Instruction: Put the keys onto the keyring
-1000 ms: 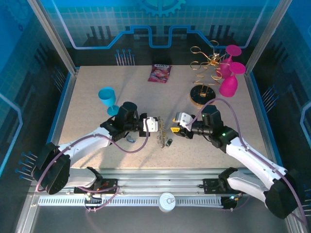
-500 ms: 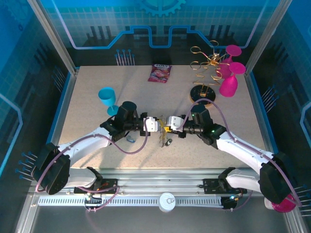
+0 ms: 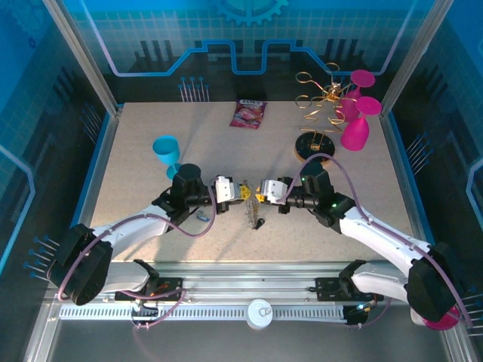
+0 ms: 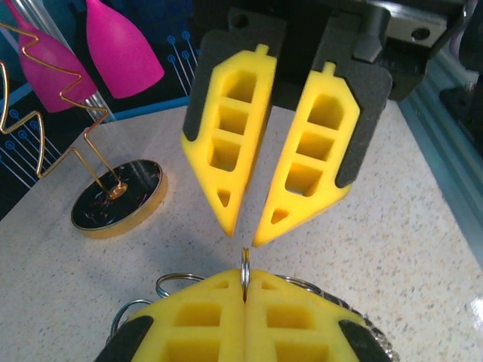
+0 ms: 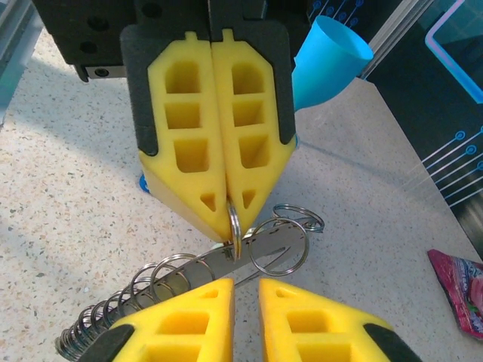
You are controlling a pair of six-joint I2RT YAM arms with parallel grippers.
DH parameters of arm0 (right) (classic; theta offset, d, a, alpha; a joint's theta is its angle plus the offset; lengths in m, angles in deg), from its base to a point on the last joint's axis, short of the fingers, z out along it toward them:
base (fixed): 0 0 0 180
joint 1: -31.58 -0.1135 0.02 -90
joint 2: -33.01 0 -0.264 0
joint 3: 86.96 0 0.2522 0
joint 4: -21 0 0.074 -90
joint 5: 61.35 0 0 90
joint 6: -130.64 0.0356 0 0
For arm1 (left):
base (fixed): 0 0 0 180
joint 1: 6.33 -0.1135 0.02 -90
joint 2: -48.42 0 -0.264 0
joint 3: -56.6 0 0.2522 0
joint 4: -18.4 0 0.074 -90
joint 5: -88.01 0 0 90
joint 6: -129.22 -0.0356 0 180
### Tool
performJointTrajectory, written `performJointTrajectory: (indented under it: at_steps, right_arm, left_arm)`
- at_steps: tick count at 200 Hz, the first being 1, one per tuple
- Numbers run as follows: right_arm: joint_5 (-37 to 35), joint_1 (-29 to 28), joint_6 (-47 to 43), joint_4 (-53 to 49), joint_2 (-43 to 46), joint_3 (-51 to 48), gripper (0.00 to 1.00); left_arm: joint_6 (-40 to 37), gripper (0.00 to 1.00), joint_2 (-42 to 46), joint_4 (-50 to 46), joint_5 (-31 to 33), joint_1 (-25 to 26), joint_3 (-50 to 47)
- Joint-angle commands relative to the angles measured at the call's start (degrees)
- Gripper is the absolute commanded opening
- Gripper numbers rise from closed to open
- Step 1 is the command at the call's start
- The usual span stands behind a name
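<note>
Two arms met over the middle of the desk (image 3: pixel 362 177), one tool each. The left tool (image 5: pixel 228 217) was shut tight, pinching the thin silver keyring (image 5: pixel 235 228) edge-on between its fingertips, raised off the desk. The right tool (image 4: pixel 247 231) faced it with its jaws a narrow gap apart and nothing between them, its tips just above the ring's upper edge. Two more silver rings (image 5: pixel 291 225) and one coiled wire spring (image 5: pixel 128 300) sat beside the pinched ring. From above, the keys (image 3: pixel 253 214) dangled in a small bunch under the meeting point; I could not count them. One blue cup (image 3: pixel 166 148), two pink goblets (image 3: pixel 355 130), one gold wire rack (image 3: pixel 317 102) and one snack packet (image 3: pixel 248 114) stood further back.

A second earlier the right tool had been wider and set back to the right. It had since closed in on the ring while narrowing, and the left tool had tilted slightly.
</note>
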Motion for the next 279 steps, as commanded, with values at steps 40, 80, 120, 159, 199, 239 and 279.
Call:
performJointTrajectory:
  at_steps: [40,80,120,159,199,239,279]
  right_arm:
    - [4.98,-0.17,0.94,1.82,-0.07,0.46,0.20]
    - [5.53,-0.22,1.68,3.42,-0.12,0.78,0.19]
    - [4.16,-0.24,2.12,4.02,-0.12,0.85,0.18]
    - [4.39,-0.17,2.60,4.35,0.66,0.59,0.18]
    - [3.85,-0.17,2.83,4.61,1.49,0.50,0.18]
    - [1.48,-0.17,2.71,3.90,2.06,0.55,0.23]
    - [2.50,-0.20,2.55,2.97,2.16,0.70,0.22]
  left_arm:
    - [6.64,0.00,1.31,9.59,-5.74,-0.63,-0.93]
    - [7.30,0.00,1.04,10.02,-6.68,-0.62,-0.84]
    - [7.57,0.00,0.76,10.15,-7.44,-0.70,-0.66]
    - [7.13,0.00,0.73,9.46,-7.53,-0.67,-0.67]
    - [6.34,0.00,0.87,8.39,-7.64,-0.67,-0.41]
    - [5.56,0.00,1.13,7.52,-7.49,-0.63,-0.27]
    - [5.11,0.00,1.25,7.12,-7.26,-0.64,-0.31]
